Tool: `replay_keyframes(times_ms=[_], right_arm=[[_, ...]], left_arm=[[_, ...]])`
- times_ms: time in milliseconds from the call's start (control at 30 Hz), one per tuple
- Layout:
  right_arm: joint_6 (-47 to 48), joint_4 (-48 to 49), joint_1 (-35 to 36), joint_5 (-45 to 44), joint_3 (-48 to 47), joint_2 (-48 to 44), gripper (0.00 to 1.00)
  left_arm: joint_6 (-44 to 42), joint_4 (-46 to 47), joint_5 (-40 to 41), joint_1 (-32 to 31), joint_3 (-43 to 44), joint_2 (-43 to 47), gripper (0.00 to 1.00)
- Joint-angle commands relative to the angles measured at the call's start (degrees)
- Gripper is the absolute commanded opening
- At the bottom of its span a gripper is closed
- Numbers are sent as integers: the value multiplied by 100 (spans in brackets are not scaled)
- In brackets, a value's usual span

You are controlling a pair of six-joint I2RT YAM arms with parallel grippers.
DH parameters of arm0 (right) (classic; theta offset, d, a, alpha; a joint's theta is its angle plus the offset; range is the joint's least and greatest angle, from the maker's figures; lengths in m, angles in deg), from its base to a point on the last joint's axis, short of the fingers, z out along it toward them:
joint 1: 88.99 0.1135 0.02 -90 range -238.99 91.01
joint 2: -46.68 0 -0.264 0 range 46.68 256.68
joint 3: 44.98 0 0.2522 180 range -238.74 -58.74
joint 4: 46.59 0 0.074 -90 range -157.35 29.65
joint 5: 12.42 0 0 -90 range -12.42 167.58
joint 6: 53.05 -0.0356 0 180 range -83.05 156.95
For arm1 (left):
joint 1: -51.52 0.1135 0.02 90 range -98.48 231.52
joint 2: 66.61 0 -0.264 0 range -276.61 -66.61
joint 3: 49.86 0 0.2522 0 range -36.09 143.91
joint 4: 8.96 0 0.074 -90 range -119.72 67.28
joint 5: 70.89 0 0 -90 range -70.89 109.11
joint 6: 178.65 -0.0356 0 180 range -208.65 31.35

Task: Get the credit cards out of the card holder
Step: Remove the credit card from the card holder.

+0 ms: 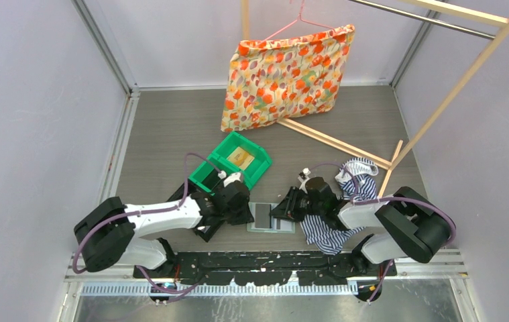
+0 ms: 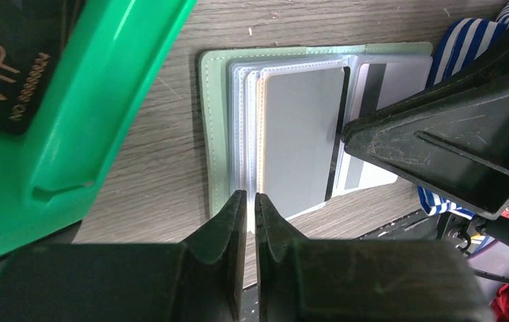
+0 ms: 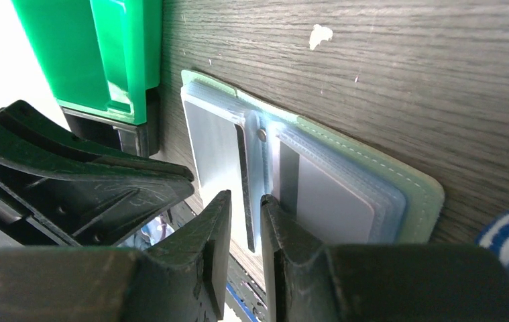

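Note:
The sage-green card holder [image 1: 265, 219] [image 2: 214, 134] [image 3: 420, 194] lies open on the table between the two grippers, its clear sleeves fanned. A grey credit card [image 2: 302, 134] [image 3: 214, 144] sits in a raised leaf with a dark edge, and another pale card [image 3: 332, 201] lies in the right-hand sleeves. My left gripper [image 2: 251, 196] [image 1: 246, 212] is at the holder's near left edge, its jaws pinched to a thin slit over the sleeve edges. My right gripper [image 3: 245, 198] [image 1: 282, 209] is open a little, with the raised leaf's dark edge between its jaws and gaps on both sides.
A bright green bin [image 1: 238, 164] [image 2: 104, 100] stands just left of the holder and holds a black VIP card [image 2: 3, 74]. Striped cloth [image 1: 328, 231] lies under the right arm. A floral bag [image 1: 285, 74] hangs on a wooden rack [image 1: 453, 94] at the back.

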Motion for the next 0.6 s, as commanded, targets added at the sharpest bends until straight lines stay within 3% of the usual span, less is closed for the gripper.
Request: replay_keyframes(times_ms=[0, 233, 433, 500, 567], right_arm=[[-60, 333, 85, -241, -133, 159, 27], [-204, 755, 113, -207, -65, 538, 24], [-306, 891, 115, -329, 46, 473, 12], [-310, 853, 117, -376, 100, 377, 11], [-313, 825, 115, -358, 130, 306, 17]], left_arm=[[-118, 555, -197, 24, 137, -244, 10], [-37, 628, -220, 24, 91, -554, 9], [91, 566, -214, 24, 41, -720, 8], [151, 450, -178, 24, 62, -768, 7], [180, 399, -176, 24, 60, -798, 6]])
